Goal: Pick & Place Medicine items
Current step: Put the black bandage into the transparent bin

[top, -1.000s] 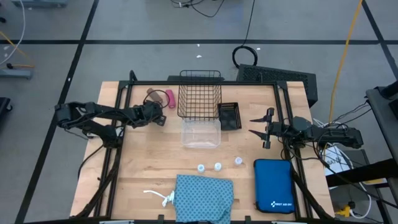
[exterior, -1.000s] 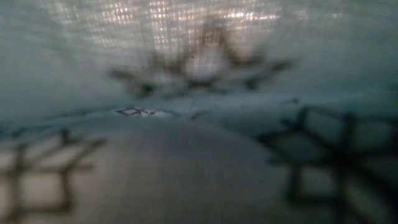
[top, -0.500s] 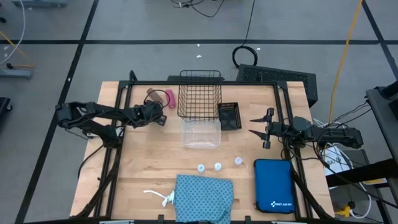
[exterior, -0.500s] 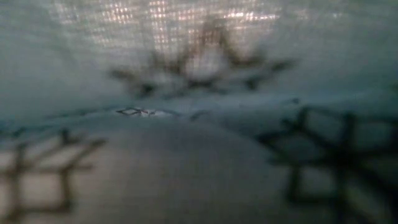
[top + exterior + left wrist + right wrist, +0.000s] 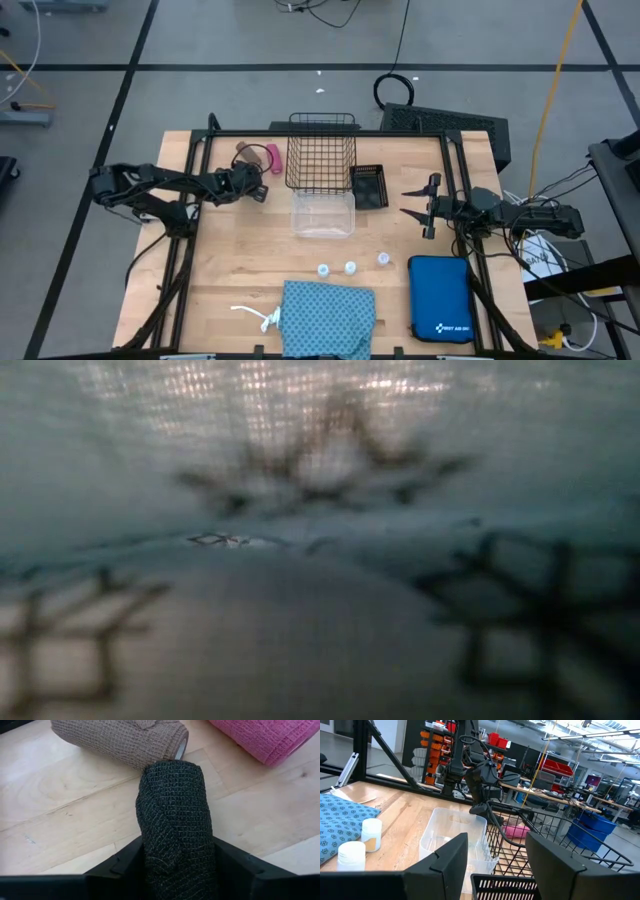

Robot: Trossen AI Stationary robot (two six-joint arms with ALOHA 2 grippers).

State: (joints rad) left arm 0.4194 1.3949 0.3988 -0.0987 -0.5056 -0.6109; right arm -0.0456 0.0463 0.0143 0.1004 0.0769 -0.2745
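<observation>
My left gripper (image 5: 257, 189) stands at the far left of the table, shut on a black bandage roll (image 5: 174, 815). Just beyond it a brown roll (image 5: 120, 740) and a pink roll (image 5: 265, 737) lie on their sides on the wood. Three white-capped vials (image 5: 350, 267) stand near the middle of the table. A teal patterned cloth (image 5: 328, 318) with white string (image 5: 253, 315) lies at the near edge and covers the low view (image 5: 320, 540). My right gripper (image 5: 410, 203) waits open at the right, holding nothing. My left gripper pinches the black roll between its two fingers, one on each side of its near part (image 5: 150, 852). The fingers slant down from the table's left side and lie along the roll. The roll's free end (image 5: 170, 772) sticks out ahead, close to the brown roll.
A wire basket (image 5: 320, 150) stands at the far middle, with a clear plastic tub (image 5: 322, 212) in front of it and a small black crate (image 5: 368, 186) beside it. A blue zip case (image 5: 440, 310) lies at the near right. Bare wood lies between the tub and the vials.
</observation>
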